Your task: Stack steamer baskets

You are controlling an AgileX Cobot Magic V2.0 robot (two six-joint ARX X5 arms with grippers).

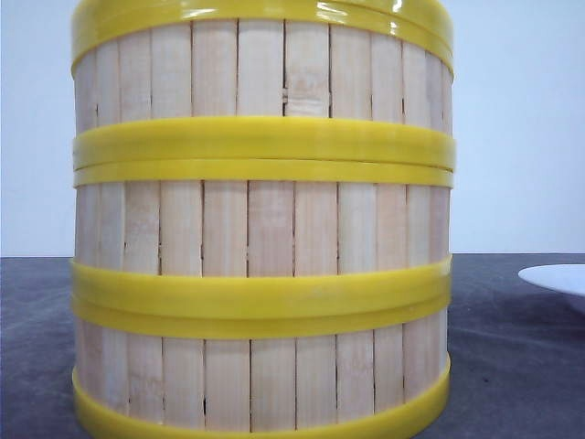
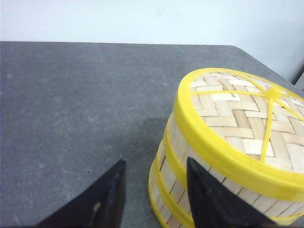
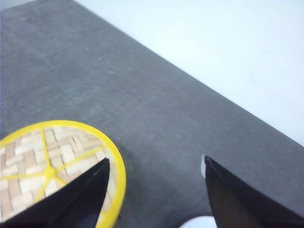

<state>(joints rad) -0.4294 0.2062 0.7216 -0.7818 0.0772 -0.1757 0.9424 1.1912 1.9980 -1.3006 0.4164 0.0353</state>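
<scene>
Three steamer baskets stand stacked in one tall column that fills the front view: bottom basket (image 1: pixel 265 380), middle basket (image 1: pixel 265 229), top basket (image 1: pixel 265 69). In the left wrist view the stack's slatted wall (image 2: pixel 178 190) carries a woven lid (image 2: pixel 242 118) with a yellow rim and yellow spokes. My left gripper (image 2: pixel 154 183) is open beside the stack; one finger (image 2: pixel 209 199) overlaps its wall and the other sits over bare table. My right gripper (image 3: pixel 156 161) is open above the table, next to the lid (image 3: pixel 52 156), holding nothing. Neither gripper shows in the front view.
A white plate (image 1: pixel 558 277) lies on the dark grey table (image 1: pixel 512 366) to the right of the stack; its edge (image 3: pixel 199 222) shows between my right fingers. The table's far edge (image 3: pixel 213 90) meets a pale wall.
</scene>
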